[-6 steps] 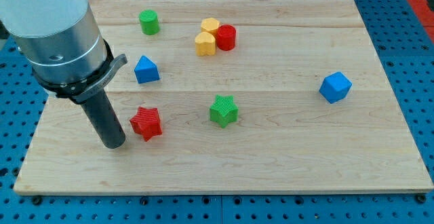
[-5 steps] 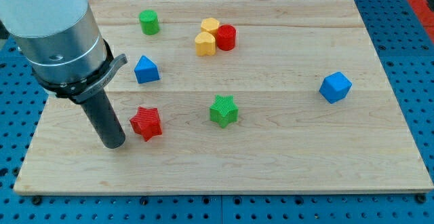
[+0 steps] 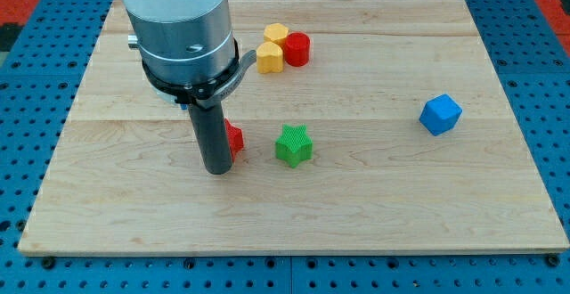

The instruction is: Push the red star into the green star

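Since the earlier frame we have swept toward the view's right, and the red star (image 3: 234, 137) has travelled with us: it sat well apart from the green star (image 3: 293, 145) before, and now only a narrow strip of bare wood separates the two. We judge the push to be most of the way done, though contact is not yet made; the red star is near the green star, on its left side in the view and slightly higher, not touching it.

Our tip (image 3: 217, 170) stands on the board to the view's left of the green star, with the red star between them. The rod hides most of the red star, so only its right-hand part shows past the dark shaft, and the tip appears pressed against its left side. We carry no gripper, so nothing opens or closes; the rod simply bears on the block.

Taking the green star as our landmark, the blue cube (image 3: 441, 114) lies well apart to its right. The two yellow blocks (image 3: 272, 48) and the red cylinder (image 3: 297, 49) are clustered toward the view's top of it, touching one another. None of these sits in the line of travel.

Because the red star rides a little above the green star's centre, we judge that a straight rightward shove should still bring them together, though it may glance off an upper point.
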Robot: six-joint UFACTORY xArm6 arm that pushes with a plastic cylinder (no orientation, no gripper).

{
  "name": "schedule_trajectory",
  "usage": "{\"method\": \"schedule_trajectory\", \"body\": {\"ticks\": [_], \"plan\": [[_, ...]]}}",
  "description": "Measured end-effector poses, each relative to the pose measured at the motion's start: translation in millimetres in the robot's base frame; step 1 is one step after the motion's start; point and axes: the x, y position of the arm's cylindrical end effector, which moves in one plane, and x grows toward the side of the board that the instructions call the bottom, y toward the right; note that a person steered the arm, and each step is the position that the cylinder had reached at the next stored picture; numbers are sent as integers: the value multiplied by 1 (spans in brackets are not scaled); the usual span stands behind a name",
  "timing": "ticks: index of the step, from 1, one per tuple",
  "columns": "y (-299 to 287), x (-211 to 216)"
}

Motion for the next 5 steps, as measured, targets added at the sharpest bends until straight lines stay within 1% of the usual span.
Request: {"method": "schedule_trajectory", "body": {"ticks": [1,2,3,4,5], "plan": [[-54,-1],[-36,-16],[17,-43],[19,-50],[11,-31]]}}
